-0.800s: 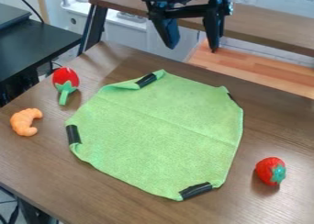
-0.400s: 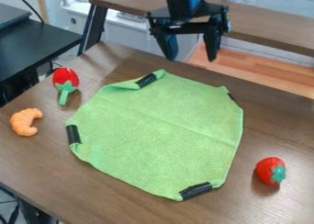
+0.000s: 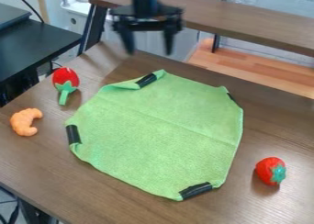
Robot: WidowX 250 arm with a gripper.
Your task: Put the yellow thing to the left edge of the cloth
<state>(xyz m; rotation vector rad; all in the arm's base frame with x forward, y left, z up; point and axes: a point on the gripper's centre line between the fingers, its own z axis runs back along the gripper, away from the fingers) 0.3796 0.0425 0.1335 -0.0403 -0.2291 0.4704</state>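
Observation:
My gripper hangs at the top, left of centre, above the table's back edge, its two fingers spread wide with nothing between them. It is up and behind the green cloth, which lies flat in the middle of the table with black patches at its corners. No plainly yellow object is visible; an orange-yellow croissant-shaped toy lies on the bare wood, left of the cloth and apart from it.
A red toy with a green stem lies at the upper left of the table. A toy strawberry sits right of the cloth. Behind are a wooden shelf and, at left, a dark desk.
The gripper first came slightly down, then moved left along the back of the table, its fingers spread throughout. The cloth and the toys have stayed where they were.

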